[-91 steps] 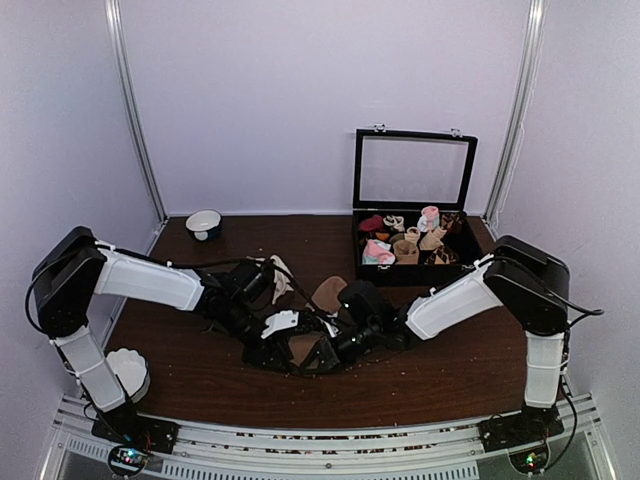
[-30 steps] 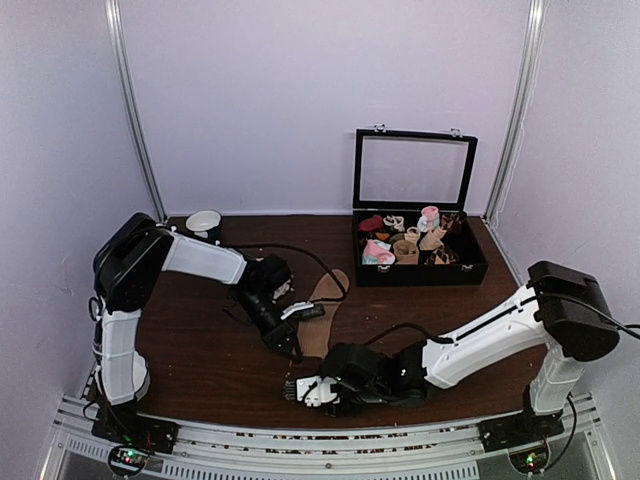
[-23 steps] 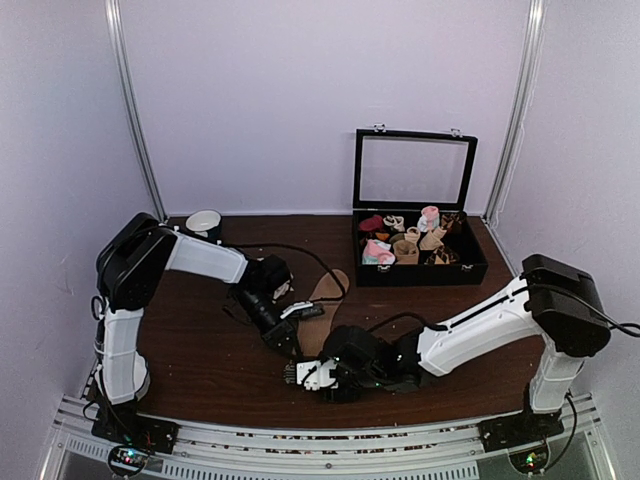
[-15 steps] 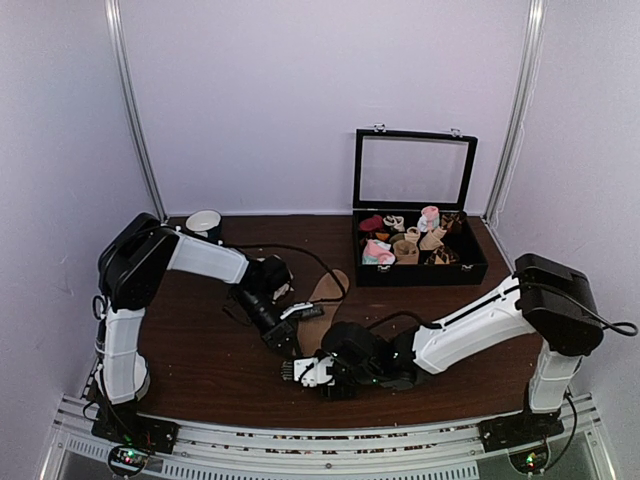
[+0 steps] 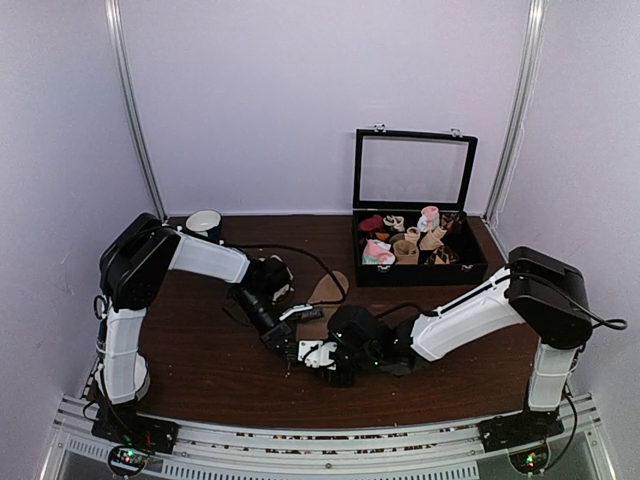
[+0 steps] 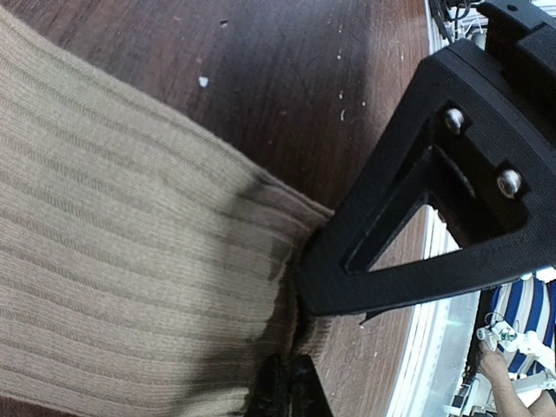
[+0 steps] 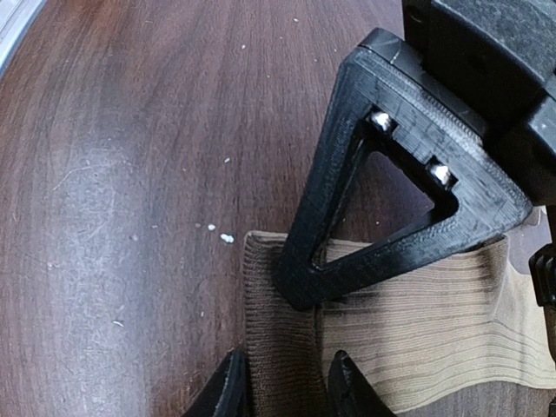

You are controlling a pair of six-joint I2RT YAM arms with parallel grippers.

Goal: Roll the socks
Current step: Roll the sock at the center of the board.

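A tan ribbed sock (image 5: 325, 293) lies flat on the brown table, running from the middle towards the near edge. I cannot tell whether a second sock lies under it. My left gripper (image 5: 287, 345) is at the sock's near end, and in the left wrist view it (image 6: 300, 339) is shut on the edge of the sock (image 6: 104, 243). My right gripper (image 5: 312, 355) is just right of it. In the right wrist view it (image 7: 291, 343) is partly open over the darker folded end band of the sock (image 7: 434, 330), one finger on each side.
A black box (image 5: 470, 272) with its lid raised stands at the back right and holds several rolled socks. A small bowl (image 5: 204, 224) sits at the back left. A white round object (image 5: 130, 372) is by the left arm's base. The metal rail (image 5: 320, 440) runs along the near edge.
My right gripper has moved from near the front edge up to the sock's near end. The left gripper has stayed at that end over the last second. Three seconds ago both grippers were bunched over the sock.
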